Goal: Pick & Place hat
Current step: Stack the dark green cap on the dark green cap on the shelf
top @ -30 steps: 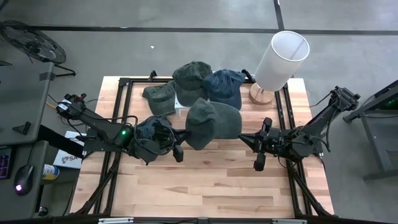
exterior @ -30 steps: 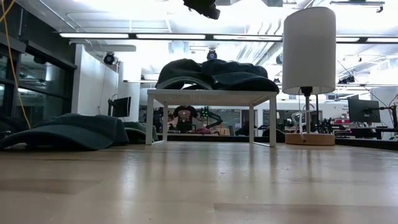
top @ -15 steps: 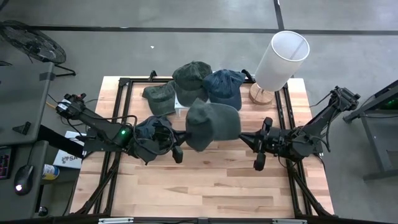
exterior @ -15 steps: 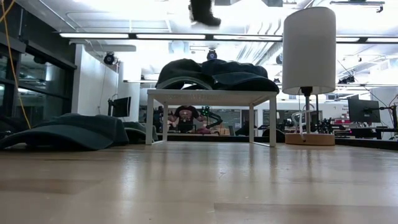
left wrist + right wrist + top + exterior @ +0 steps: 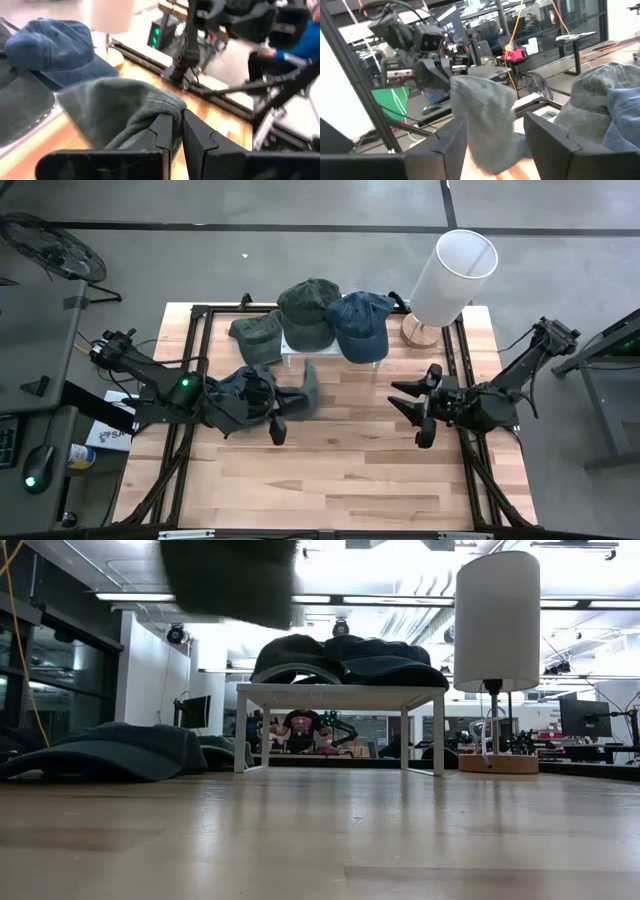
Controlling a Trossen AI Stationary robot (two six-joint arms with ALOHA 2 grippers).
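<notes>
Left tool [image 5: 176,131] pinching a grey-green hat [image 5: 308,388], apparently aloft; right tool [image 5: 422,408] waits, spread. Lower it level onto the counter [image 5: 350,470].

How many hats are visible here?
5: a green hat and a blue hat on the small stand, an olive hat and a dark one on the table, a grey hat in the left pincer. More may be hidden.

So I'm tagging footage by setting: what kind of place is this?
Most likely a robotics lab or workshop. A bare concrete floor surrounds the wooden table, and monitors on desks sit under ceiling strip lights behind it.
</notes>
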